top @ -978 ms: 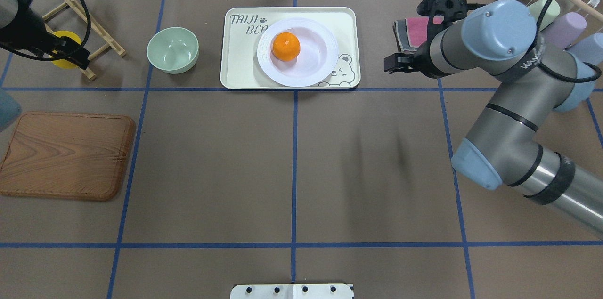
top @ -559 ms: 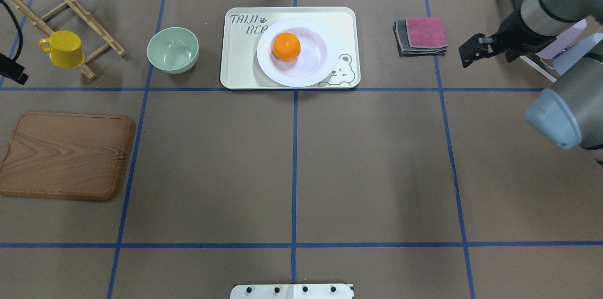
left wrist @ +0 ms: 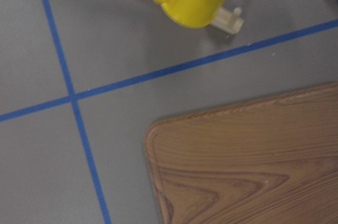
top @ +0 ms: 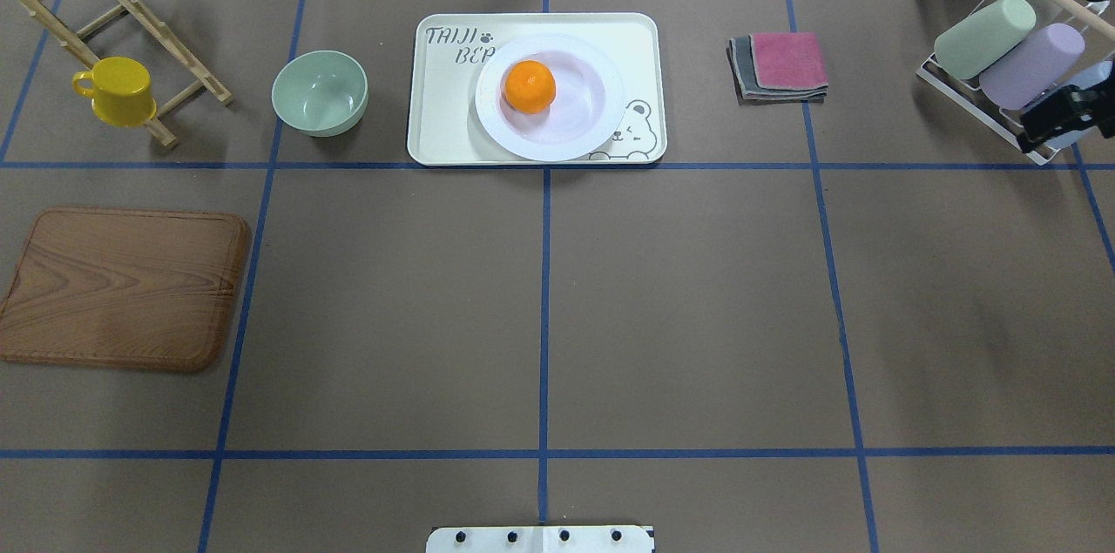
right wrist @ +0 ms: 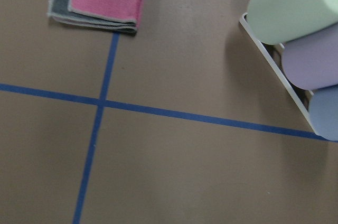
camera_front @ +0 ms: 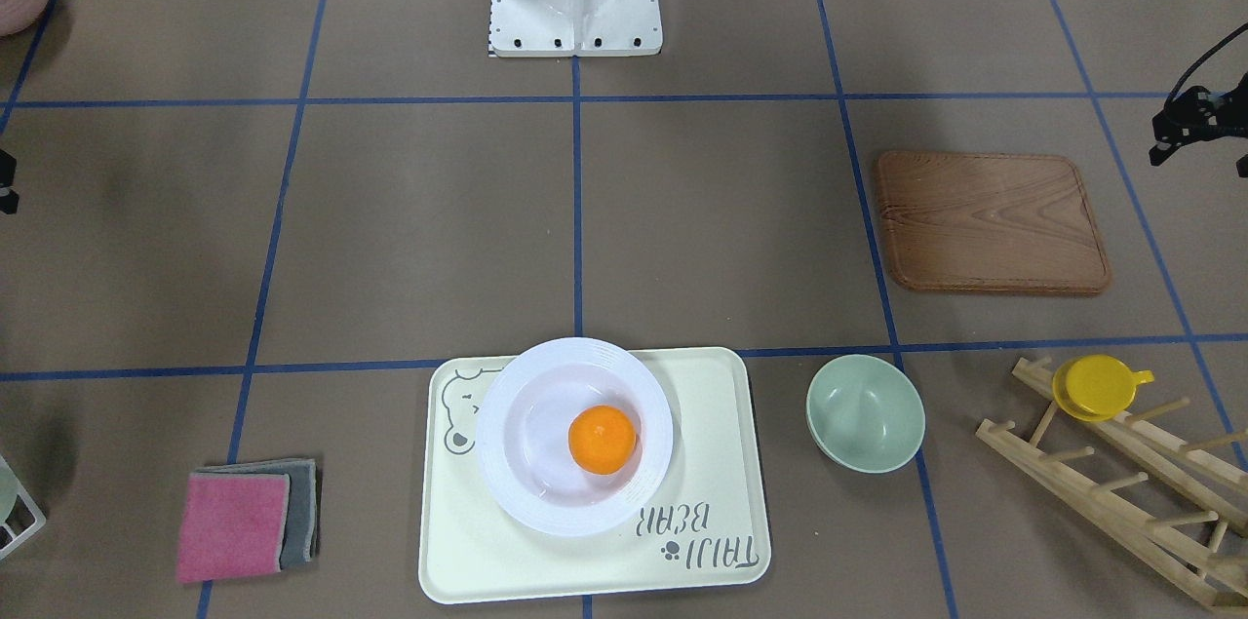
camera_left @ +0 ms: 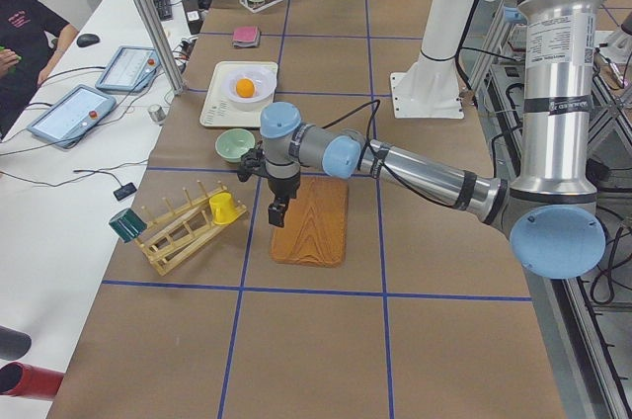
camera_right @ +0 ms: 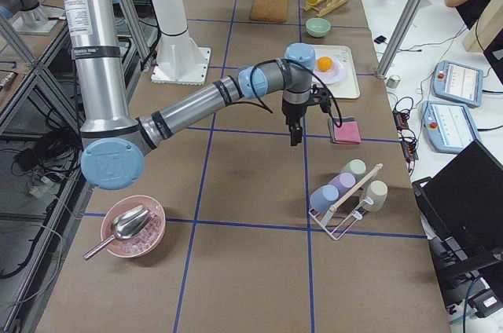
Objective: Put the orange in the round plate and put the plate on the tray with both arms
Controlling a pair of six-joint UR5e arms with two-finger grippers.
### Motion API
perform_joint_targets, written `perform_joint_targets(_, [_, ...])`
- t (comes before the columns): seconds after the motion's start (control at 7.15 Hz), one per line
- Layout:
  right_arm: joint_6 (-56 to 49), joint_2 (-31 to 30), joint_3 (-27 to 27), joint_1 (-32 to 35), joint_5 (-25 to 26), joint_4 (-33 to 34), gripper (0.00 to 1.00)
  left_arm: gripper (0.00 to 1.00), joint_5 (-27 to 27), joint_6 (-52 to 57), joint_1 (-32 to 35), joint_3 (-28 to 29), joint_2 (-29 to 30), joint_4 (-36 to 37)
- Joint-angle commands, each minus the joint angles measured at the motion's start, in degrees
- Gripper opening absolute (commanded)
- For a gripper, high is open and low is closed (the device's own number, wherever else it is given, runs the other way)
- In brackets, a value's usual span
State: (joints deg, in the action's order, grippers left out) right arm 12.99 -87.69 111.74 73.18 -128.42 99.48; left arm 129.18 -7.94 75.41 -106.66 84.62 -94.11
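Observation:
The orange (top: 529, 86) lies in the sunken centre of the white round plate (top: 603, 123). That plate sits on the cream tray (top: 444, 118) at the table's far middle. Both arms are pulled out to the sides, far from the tray. My right gripper (top: 1058, 119) shows as a black shape at the overhead view's right edge, beside the cup rack. Over the wooden board's outer edge hangs my left gripper (camera_front: 1170, 136), pointing down in the exterior left view (camera_left: 279, 209). No fingers show in either wrist view, but both grippers are open.
A pale green bowl (top: 320, 91) stands left of the tray, and a yellow cup (top: 118, 90) hangs on a wooden rack (top: 139, 13). A wooden board (top: 122, 287) lies near left. Folded cloths (top: 780, 65) and a wire rack of pastel cups (top: 1002, 48) are on the right.
Both arms have swung outward. The right arm went from over the cloths to the right edge, and the left arm left the overhead view. Orange, plate and tray stayed put.

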Motion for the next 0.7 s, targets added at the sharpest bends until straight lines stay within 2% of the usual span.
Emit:
perform_joint_targets(0.0, [-4.1, -6.3, -1.7, 3.7, -3.2, -0.3, 1.00, 0.98, 3.2, 0.0, 1.8, 5.6, -0.6, -3.4])
perform_joint_targets(0.56, [-8.4, -8.1, -2.7, 6.0, -4.1, -0.4, 1.00, 0.98, 3.3, -0.1, 2.0, 5.6, -1.2, -3.5])
